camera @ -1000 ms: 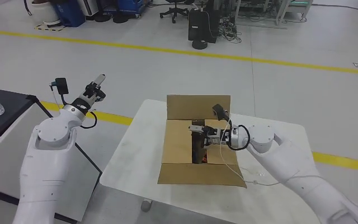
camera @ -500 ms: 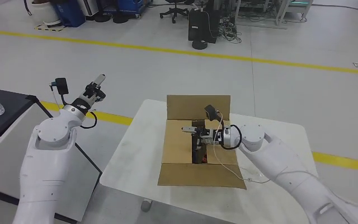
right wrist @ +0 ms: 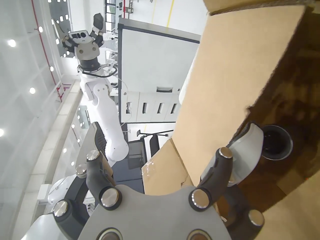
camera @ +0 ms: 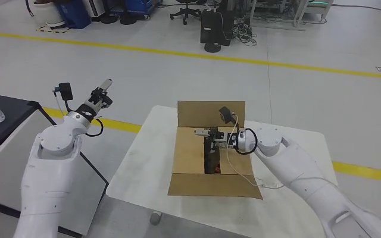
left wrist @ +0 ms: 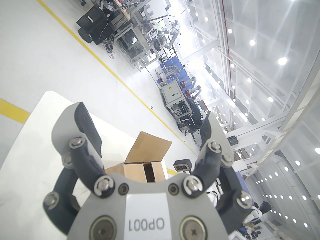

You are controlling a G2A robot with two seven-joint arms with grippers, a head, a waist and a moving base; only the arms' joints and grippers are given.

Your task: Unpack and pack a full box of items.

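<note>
Two risks are worrying me here. The right gripper (camera: pixel 203 132) is hovering over the box (camera: pixel 208 184), which is sitting near the middle of the bench (camera: pixel 140 169) with its flaps spread. Its fingers are standing wide apart, holding nothing, and straddling a flap (right wrist: pixel 225 76): one finger is outside, the other is dipping inside beside a dark cup (right wrist: pixel 277 142). Closing now, I judge, could pinch cardboard instead of an item, and lifting could then drag or tip the box. Pushing deeper could topple the cup. The left gripper (camera: pixel 105 84) is hanging open and empty beyond the bench's left edge, so nothing is bracing the box.
</note>
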